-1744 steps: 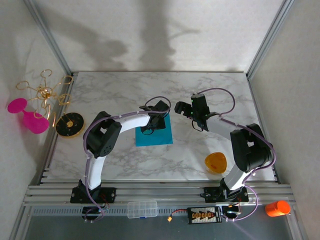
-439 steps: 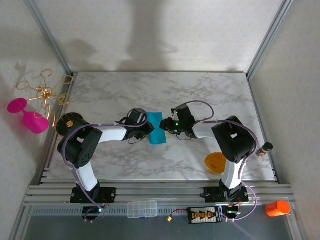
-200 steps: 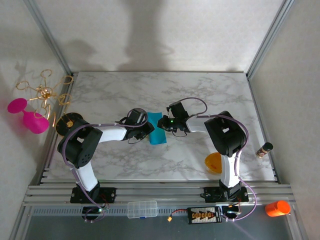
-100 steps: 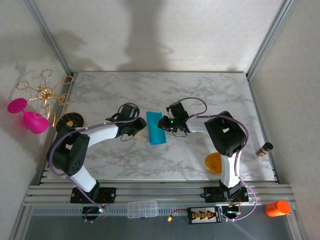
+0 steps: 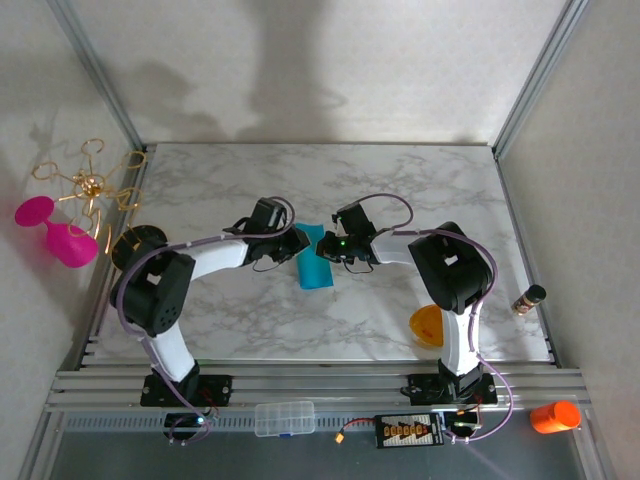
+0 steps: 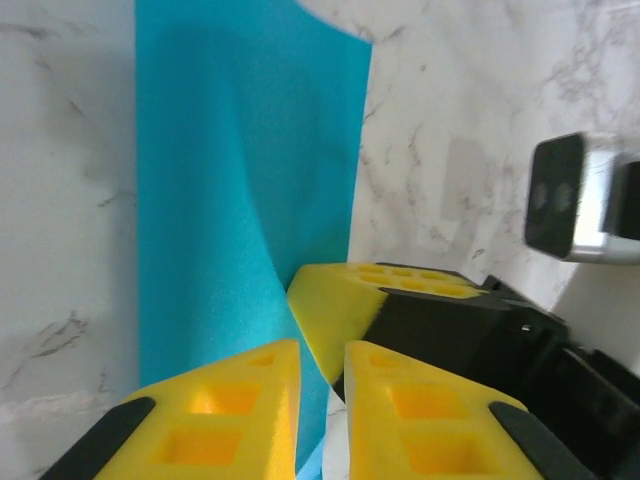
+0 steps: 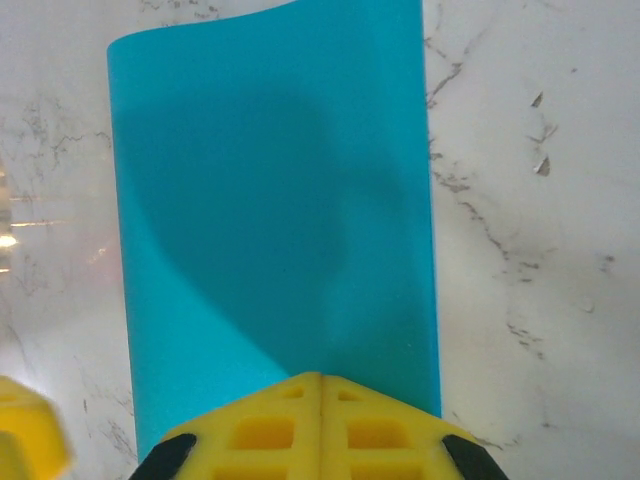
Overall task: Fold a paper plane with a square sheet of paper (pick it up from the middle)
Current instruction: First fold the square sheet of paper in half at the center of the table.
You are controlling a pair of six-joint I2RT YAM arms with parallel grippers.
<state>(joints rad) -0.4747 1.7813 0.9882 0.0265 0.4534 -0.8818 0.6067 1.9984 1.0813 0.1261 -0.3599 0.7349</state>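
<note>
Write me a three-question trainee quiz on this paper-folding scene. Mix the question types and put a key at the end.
1. True or false: the square sheet of paper lies fully open as a square.
2. Which thing sits on the marble table, on the right arm's side of the paper? A) orange bowl B) pink glass C) clear plastic box
3. In the right wrist view, how do the fingers of the right claw stand?
Key: 1 false, it is folded over into a narrow strip. 2 A. 3 shut, tips together on the paper, in from its edges.
</note>
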